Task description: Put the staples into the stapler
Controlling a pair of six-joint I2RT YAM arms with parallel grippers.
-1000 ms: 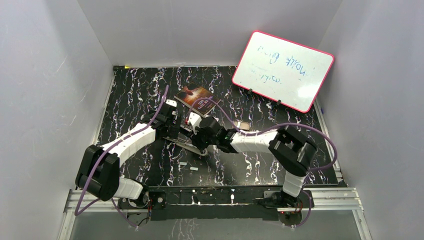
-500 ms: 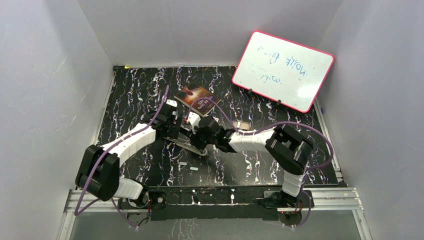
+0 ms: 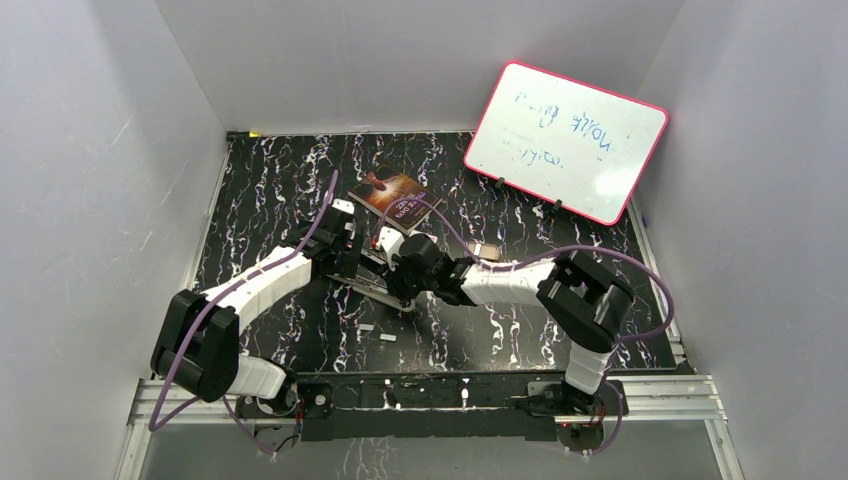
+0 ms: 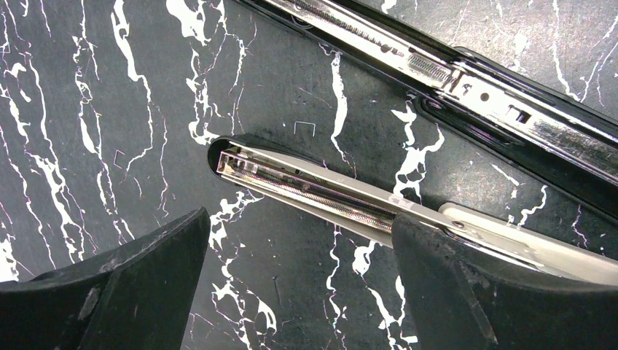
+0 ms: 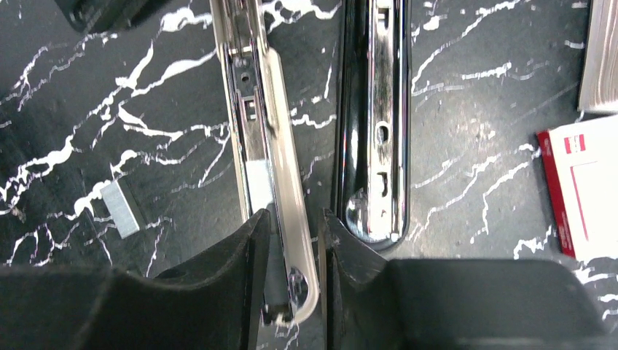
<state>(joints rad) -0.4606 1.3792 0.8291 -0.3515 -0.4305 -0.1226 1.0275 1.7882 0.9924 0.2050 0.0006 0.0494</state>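
Two staplers lie opened flat on the black marbled table. One is cream with a silver magazine arm (image 4: 313, 191), the other black with a chrome one. My left gripper (image 4: 299, 222) is open, its right finger (image 4: 466, 292) over the magazine arm and nothing held. My right gripper (image 5: 291, 281) is partly open over the end of the cream stapler (image 5: 271, 168), not gripping it. A short strip of staples (image 5: 120, 210) lies loose to the left of it. Two small strips (image 3: 375, 332) lie nearer the arm bases.
The white-and-red staple box (image 5: 583, 186) lies right of the black stapler. A brown book (image 3: 397, 196) lies behind the grippers. A small grey object (image 3: 487, 250) sits to the right. A pink-framed whiteboard (image 3: 565, 140) leans at the back right. White walls enclose the table.
The right gripper's jaws have narrowed over the cream stapler's magazine arm, and the right forearm has shifted slightly. The left arm has not moved.
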